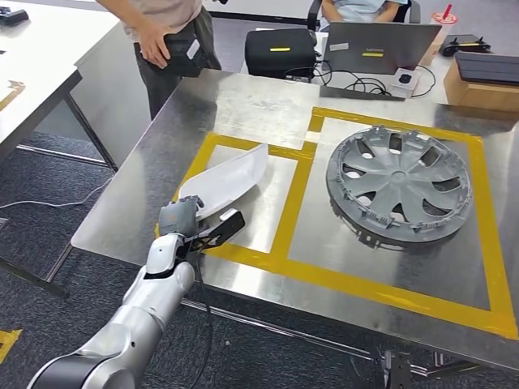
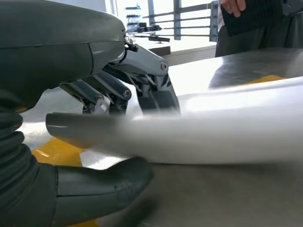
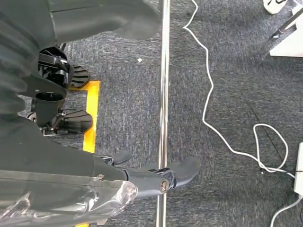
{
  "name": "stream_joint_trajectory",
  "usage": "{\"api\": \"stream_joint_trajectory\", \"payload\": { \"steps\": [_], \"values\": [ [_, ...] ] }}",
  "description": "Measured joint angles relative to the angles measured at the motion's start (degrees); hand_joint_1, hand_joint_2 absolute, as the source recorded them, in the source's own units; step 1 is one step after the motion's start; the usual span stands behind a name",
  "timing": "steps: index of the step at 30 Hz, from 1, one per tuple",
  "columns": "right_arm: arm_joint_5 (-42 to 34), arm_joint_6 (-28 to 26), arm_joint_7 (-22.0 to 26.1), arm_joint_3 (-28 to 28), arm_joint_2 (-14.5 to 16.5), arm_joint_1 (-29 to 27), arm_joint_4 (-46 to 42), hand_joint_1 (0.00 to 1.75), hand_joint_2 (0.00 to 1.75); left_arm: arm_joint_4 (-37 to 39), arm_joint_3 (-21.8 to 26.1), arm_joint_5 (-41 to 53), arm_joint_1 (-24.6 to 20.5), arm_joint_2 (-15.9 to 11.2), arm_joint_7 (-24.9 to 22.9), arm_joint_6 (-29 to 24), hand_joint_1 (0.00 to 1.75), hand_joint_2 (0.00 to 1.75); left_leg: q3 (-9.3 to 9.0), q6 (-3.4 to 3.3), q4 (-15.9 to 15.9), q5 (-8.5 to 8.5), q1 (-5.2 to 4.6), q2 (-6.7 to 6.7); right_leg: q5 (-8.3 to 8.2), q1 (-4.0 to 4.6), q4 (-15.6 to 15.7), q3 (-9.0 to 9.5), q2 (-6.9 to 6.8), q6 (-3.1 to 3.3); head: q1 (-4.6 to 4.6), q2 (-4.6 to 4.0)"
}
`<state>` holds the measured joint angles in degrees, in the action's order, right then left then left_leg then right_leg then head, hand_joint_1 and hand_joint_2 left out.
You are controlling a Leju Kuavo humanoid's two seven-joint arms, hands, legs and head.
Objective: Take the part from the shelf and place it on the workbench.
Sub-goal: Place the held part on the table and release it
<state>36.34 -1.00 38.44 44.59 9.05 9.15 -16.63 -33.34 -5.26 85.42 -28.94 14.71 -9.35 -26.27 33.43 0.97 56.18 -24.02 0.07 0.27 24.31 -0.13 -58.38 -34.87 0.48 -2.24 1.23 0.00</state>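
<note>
Head view puts the left hand [image 1: 190,223] at the near-left part of the steel counter [image 1: 257,105], closed around the near end of a long white curved part [image 1: 235,180] that lies inside the smaller of two squares marked in yellow tape [image 1: 293,212]. The part's far end points away towards the counter's middle, and most of its length seems to rest on the metal. Left wrist view shows the grip closely: the thick thumb [image 2: 103,187] sits under the part's edge [image 2: 214,123] and the darker fingers [image 2: 157,94] press on it from the other side, so the part is pinched and not yet let go. From this I judge that the carrying is done and the placing step is in hand, near its end. The next move calls for the fingers and thumb to spread enough to clear the edge, then for the hand to draw back towards the robot without dragging the part out of its square; whether the held end is fully down on the counter I cannot tell. A grey wheel cover [image 1: 399,185] fills the larger taped square beside it, well apart from the part. Right wrist view shows the right hand [image 3: 118,137] hanging over the carpeted floor [image 3: 228,71], fingers apart and holding nothing. A person [image 1: 165,40] stands at the counter's far side.
</note>
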Motion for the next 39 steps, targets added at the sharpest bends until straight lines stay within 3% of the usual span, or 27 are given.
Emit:
{"api": "stream_joint_trajectory", "payload": {
  "steps": [1, 4, 9, 13, 15, 17, 18, 19, 20, 23, 25, 28, 29, 31, 33, 34, 35, 36, 39],
  "values": [
    [0.04, -0.06, 0.00, 0.01, 0.00, -0.01, 0.03, 0.00, 0.00, 0.12, 0.59, 0.00, 0.02, -0.12, 0.85, -0.51, 0.00, 0.00, 0.00, 0.00, 0.00, 0.00, -0.02, 0.00, -0.01, -0.01, 0.02, 0.02, -0.01, -0.01, -0.01, 0.00],
    [0.04, -0.21, 0.16, 0.09, 0.00, -0.19, 0.13, 0.00, 0.00, 0.22, 2.69, -0.02, 0.27, -0.22, 4.05, -2.07, 0.00, 0.00, 0.02, -0.06, 0.09, -0.04, -0.09, -0.01, -0.05, -0.11, 0.13, 0.05, -0.01, -0.05, 0.00, 0.00],
    [-0.50, -0.33, 1.25, 1.09, 0.02, -0.77, 0.20, 0.00, 0.00, -3.26, 5.02, -0.47, 2.98, 1.38, 12.22, -3.20, 0.00, 0.00, 0.17, -0.80, 0.49, -0.46, -0.37, -0.01, -0.05, -0.42, 0.30, 0.12, 0.01, -0.48, 0.03, 0.00],
    [-0.86, -0.49, 1.61, 2.06, 0.01, -1.44, 0.21, 0.00, 0.00, -8.00, 5.36, -1.67, 5.33, 3.05, 15.39, -2.81, 0.00, 0.00, -0.01, -1.55, -0.10, 0.26, -0.15, 0.18, 0.03, -0.47, 0.40, 0.03, 0.03, -1.33, 0.02, 0.00],
    [-1.16, -0.68, 1.67, 2.61, 0.00, -1.71, 0.20, 0.00, 0.00, -11.18, 5.28, -3.49, 6.83, 3.93, 17.62, -2.20, 0.00, 0.00, -0.21, -1.81, -0.82, 0.74, 0.31, 0.40, 2.63, -0.45, -2.99, -1.47, 0.00, -1.74, -0.21, 0.00],
    [-1.40, -0.74, 1.67, 3.14, 0.00, -2.07, 0.20, 0.00, 0.00, -14.17, 5.00, -4.77, 8.57, 4.49, 18.94, -1.57, 0.00, 0.00, -0.15, -1.86, -0.86, 0.81, 0.41, 0.52, 6.44, -0.63, -10.45, -4.45, -0.04, -2.23, -0.43, 0.00],
    [-1.48, -0.74, 1.67, 3.36, 0.00, -2.29, 0.20, 0.00, 0.00, -15.29, 4.90, -5.04, 9.33, 4.59, 19.19, -1.35, 0.00, 0.00, -0.12, -1.82, -0.84, 0.84, 0.47, 0.58, 7.55, -0.74, -13.64, -5.70, -0.05, -2.47, -0.44, 0.00],
    [-1.54, -0.74, 1.67, 3.55, 0.00, -2.49, 0.20, 0.00, 0.00, -16.23, 4.83, -5.21, 9.91, 4.62, 19.31, -1.23, 0.00, 0.00, -0.08, -1.75, -0.82, 0.87, 0.57, 0.64, 7.63, -0.86, -15.07, -6.14, -0.07, -2.74, -0.44, 0.00],
    [-1.59, -0.75, 1.67, 3.69, 0.00, -2.64, 0.19, 0.00, 0.00, -17.00, 4.79, -5.30, 10.26, 4.64, 19.38, -1.15, 0.00, 0.00, -0.03, -1.61, -0.77, 0.92, 0.73, 0.66, 6.59, -1.02, -14.08, -5.42, -0.13, -3.00, -0.44, 0.00],
    [-1.68, -0.77, 1.67, 3.88, 0.04, -2.60, 0.14, 0.00, 0.00, -18.80, 4.70, -5.46, 10.54, 4.62, 19.47, -1.11, 0.00, 0.00, 0.20, -0.56, -0.37, 1.00, 1.24, 0.62, 2.12, -1.46, -2.94, 1.00, -0.47, -3.83, -0.59, 0.00],
    [-1.69, -0.77, 1.66, 3.90, 0.12, -2.41, 0.12, 0.00, 0.00, -19.74, 4.60, -5.47, 10.58, 4.56, 19.49, -1.10, 0.00, 0.00, 0.54, 0.31, 0.08, 1.24, 1.14, 0.54, 1.68, -1.39, 0.16, 2.74, -0.22, -3.21, -0.75, 0.00],
    [-1.69, -0.77, 1.64, 4.01, 0.15, -2.42, 0.11, 0.00, 0.00, -20.52, 4.47, -5.49, 10.62, 4.47, 19.51, -1.09, 0.00, 0.00, 1.19, 1.20, 0.61, 1.40, 1.21, 0.49, 1.31, -1.24, -0.45, 1.72, 0.22, -1.39, -0.59, -0.01],
    [-1.69, -0.77, 1.65, 4.07, 0.15, -2.42, 0.10, 0.00, 0.00, -20.69, 4.44, -5.49, 10.64, 4.43, 19.51, -1.09, 0.00, 0.00, 1.72, 1.41, 1.55, 0.35, 1.25, 0.45, 1.03, -1.23, -0.53, 1.32, 0.25, -0.84, -0.50, -0.01],
    [-1.69, -0.77, 1.66, 4.19, 0.15, -2.35, 0.07, 0.00, 0.00, -20.98, 4.40, -5.50, 10.67, 4.37, 19.51, -1.09, 0.00, 0.00, 3.87, 1.56, 6.66, -4.03, 1.19, 0.27, 0.29, -1.15, -0.50, 0.38, 0.26, 0.21, -0.27, -0.01],
    [-1.68, -0.77, 1.67, 4.28, 0.15, -2.34, 0.04, 0.00, 0.00, -21.12, 4.40, -5.51, 10.80, 4.32, 19.51, -1.09, 0.00, 0.00, 6.45, 1.35, 13.99, -8.46, 0.99, 0.09, -0.59, -0.88, -0.50, -0.87, 0.26, 0.70, -0.12, 0.00],
    [-1.68, -0.77, 1.67, 4.32, 0.15, -2.36, 0.04, 0.00, 0.00, -21.15, 4.40, -5.51, 10.89, 4.30, 19.51, -1.09, 0.00, 0.00, 6.88, 1.15, 16.15, -9.31, 0.90, 0.04, -1.08, -0.72, -0.50, -1.54, 0.26, 0.77, -0.07, 0.00],
    [-1.69, -0.77, 1.67, 4.36, 0.15, -2.37, 0.04, 0.00, 0.00, -21.16, 4.40, -5.51, 10.97, 4.28, 19.51, -1.09, 0.00, 0.00, 6.36, 0.87, 16.42, -9.06, 0.81, 0.01, -1.60, -0.56, -0.50, -2.22, 0.28, 0.80, -0.05, 0.00],
    [-1.69, -0.77, 1.67, 4.39, 0.15, -2.36, 0.04, 0.00, 0.00, -21.21, 4.40, -5.51, 11.01, 4.28, 19.51, -1.09, 0.00, 0.00, 4.80, 0.54, 14.72, -7.95, 0.70, -0.01, -2.12, -0.45, -0.50, -2.86, 0.33, 0.79, -0.02, 0.00],
    [-1.69, -0.77, 1.67, 4.46, 0.15, -2.28, 0.01, 0.00, 0.00, -21.72, 4.27, -5.50, 10.96, 4.34, 19.51, -1.10, 0.00, 0.00, -2.67, -0.37, 4.67, -5.39, 0.27, -0.35, -3.68, -0.18, -0.55, -4.33, 0.59, 0.27, 0.04, 0.01]
  ]
}}
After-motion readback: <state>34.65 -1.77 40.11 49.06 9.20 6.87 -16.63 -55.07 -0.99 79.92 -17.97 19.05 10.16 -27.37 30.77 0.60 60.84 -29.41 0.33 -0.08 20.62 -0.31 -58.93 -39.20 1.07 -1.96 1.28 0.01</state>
